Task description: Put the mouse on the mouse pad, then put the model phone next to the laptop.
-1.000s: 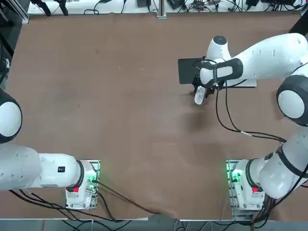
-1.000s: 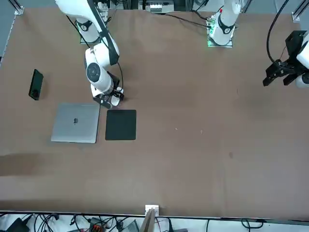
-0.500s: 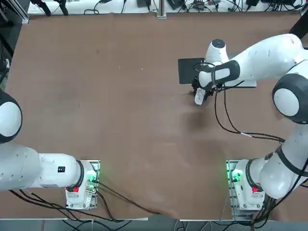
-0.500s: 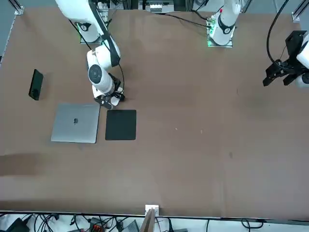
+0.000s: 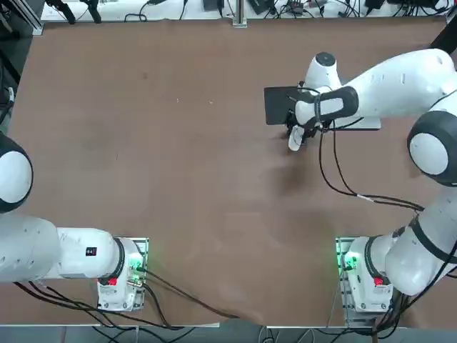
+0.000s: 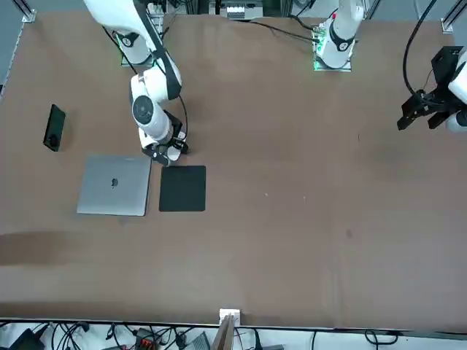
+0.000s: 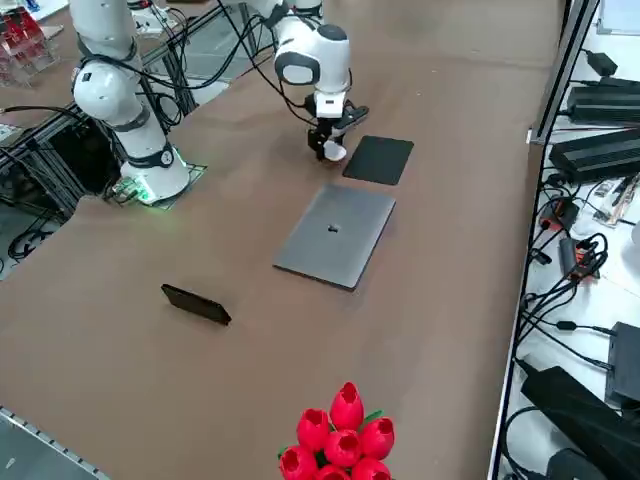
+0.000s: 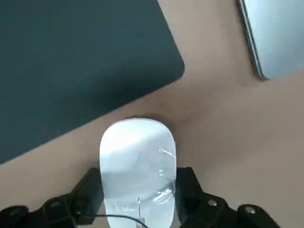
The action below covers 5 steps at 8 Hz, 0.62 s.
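Just off the mouse pad's (image 8: 80,66) near corner, the mouse (image 8: 137,161) sits pinched by its long sides in the right gripper (image 8: 139,194). It should prove light, stiff and rather slippery, best held at mid-flanks. It is white, oval, glossy, with clear film wrinkled at one end. Seen the robot's way, the pad lies at eleven o'clock, the laptop (image 6: 114,197) at two.

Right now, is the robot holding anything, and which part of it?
Yes, the right gripper has the mouse by its two long sides, near one end.
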### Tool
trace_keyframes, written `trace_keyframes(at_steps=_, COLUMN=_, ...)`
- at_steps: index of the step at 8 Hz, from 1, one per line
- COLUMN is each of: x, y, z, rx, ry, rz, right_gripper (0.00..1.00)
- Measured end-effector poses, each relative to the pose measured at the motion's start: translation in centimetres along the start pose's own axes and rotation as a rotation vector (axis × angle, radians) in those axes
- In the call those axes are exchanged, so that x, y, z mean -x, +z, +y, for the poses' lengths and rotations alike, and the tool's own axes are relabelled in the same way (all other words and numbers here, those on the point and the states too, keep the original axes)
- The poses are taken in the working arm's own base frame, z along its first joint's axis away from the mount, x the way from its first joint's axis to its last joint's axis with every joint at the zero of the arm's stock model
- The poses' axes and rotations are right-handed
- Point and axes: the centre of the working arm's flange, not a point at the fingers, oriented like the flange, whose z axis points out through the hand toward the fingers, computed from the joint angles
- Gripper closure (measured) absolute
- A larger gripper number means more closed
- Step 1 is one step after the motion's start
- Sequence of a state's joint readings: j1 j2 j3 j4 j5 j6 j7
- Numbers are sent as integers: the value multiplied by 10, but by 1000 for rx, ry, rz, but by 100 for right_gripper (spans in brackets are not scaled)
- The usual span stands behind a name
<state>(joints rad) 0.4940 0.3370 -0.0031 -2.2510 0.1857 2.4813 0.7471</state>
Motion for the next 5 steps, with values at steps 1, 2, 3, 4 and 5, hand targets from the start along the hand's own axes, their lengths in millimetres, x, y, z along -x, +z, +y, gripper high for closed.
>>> trace_keyframes(at_steps=1, x=-6, y=-24, z=-10, rx=4, ry=-49, rz=-18, right_gripper=20)
trace_keyframes(at_steps=2, x=-17, y=-52, z=-22, rx=8, ry=-120, rz=-39, right_gripper=20)
trace_keyframes(at_steps=3, x=-31, y=-72, z=-29, rx=5, ry=-198, rz=-52, right_gripper=20)
trace_keyframes(at_steps=4, x=-46, y=-81, z=-36, rx=-3, ry=-269, rz=-51, right_gripper=20)
trace_keyframes(at_steps=5, x=-61, y=-80, z=-47, rx=-10, ry=-323, rz=-39, right_gripper=20)
